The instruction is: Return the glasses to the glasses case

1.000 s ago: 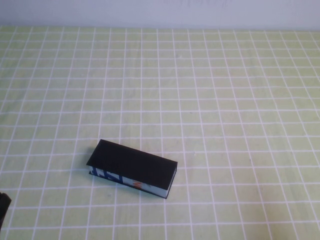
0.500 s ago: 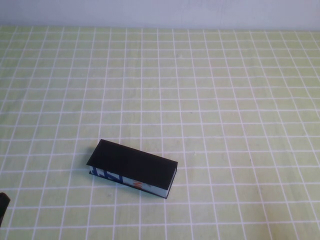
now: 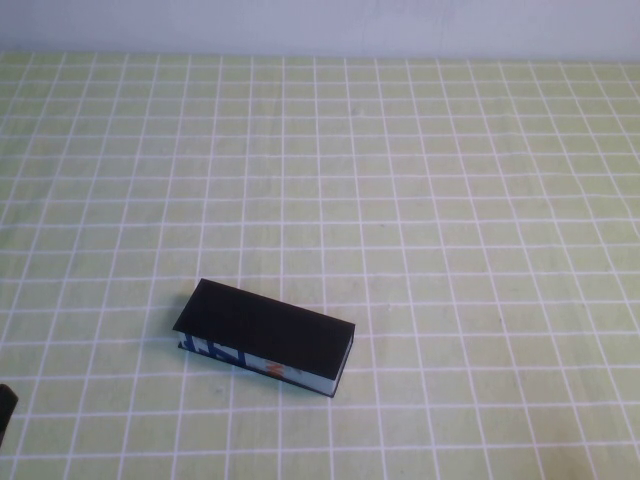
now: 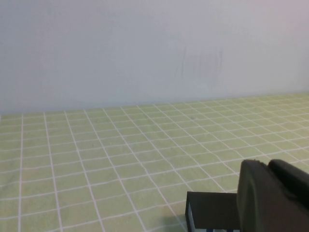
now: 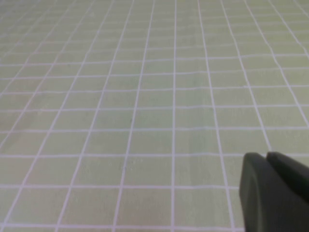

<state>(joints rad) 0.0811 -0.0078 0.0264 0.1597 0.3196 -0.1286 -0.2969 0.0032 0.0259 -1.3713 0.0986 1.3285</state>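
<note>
The glasses case [image 3: 265, 332] lies closed on the green checked cloth, left of centre and toward the front, with its blue-white side edge and orange-red mark facing the front. The glasses are not in view. My left gripper [image 4: 268, 165] is shut and empty, held well above the cloth to the front left of the case [image 4: 210, 210]. Only its dark corner [image 3: 5, 408] shows at the high view's lower left edge. My right gripper [image 5: 265, 157] is shut and empty above bare cloth. It is outside the high view.
The green cloth with a white grid [image 3: 420, 200] covers the whole table. A pale wall [image 3: 320, 25] runs along the far edge. Nothing else stands on the cloth.
The dark corner of the left gripper has slipped slightly lower at the high view's bottom left edge. The case has not moved.
</note>
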